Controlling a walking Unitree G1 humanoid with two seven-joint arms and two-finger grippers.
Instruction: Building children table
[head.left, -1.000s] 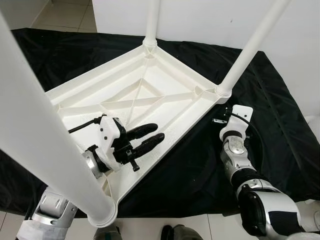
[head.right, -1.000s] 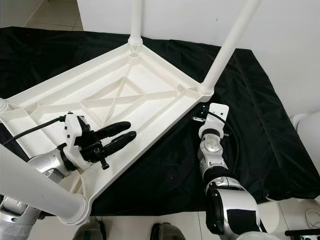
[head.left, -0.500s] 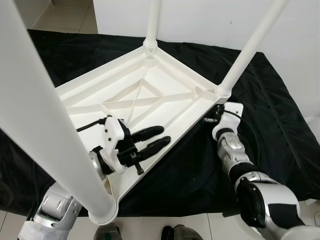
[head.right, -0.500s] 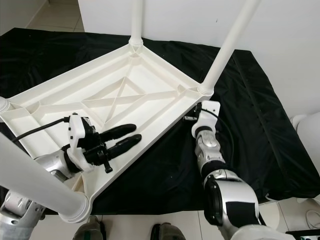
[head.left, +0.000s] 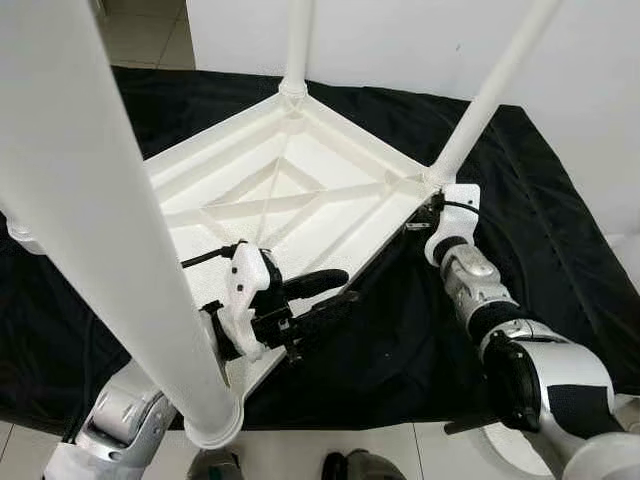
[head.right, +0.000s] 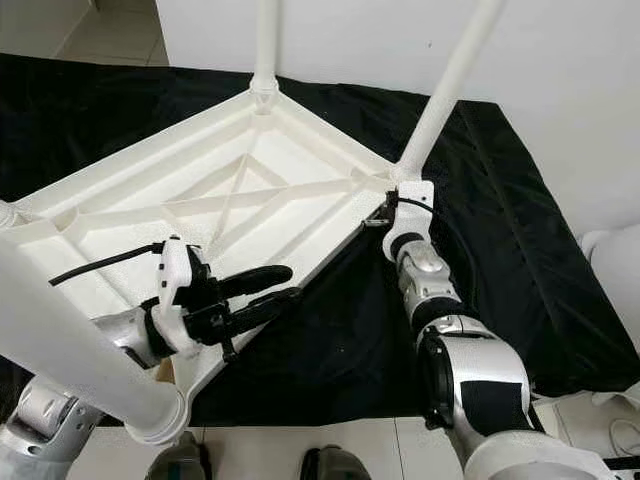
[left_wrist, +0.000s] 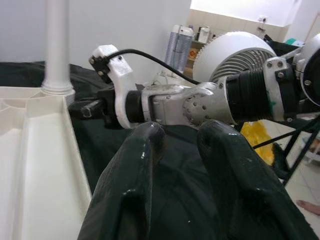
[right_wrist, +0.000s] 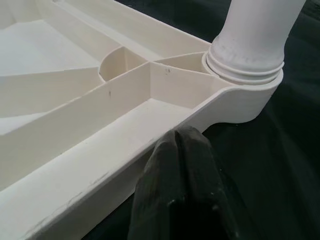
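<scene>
Inverted children's table (head.left: 300, 200) on black cloth (head.left: 560, 200), legs fitted; left end effector (head.left: 335, 295) spread over near rim, right end effector (right_wrist: 182, 150) pressed together beside corner socket; likely repositioning/flipping, needing firm rim grip.

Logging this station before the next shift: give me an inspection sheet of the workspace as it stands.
Surface: black cloth spread over work table.
Job's things: white tabletop lies upside down on the cloth, legs standing up from its corners.
Clutter: nothing seen on the cloth.
End effectors: left end effector open over the tabletop's near edge; right end effector shut, by the rim near a leg socket.
Cables: black cable on left wrist.
Surroundings: white wall behind.
</scene>
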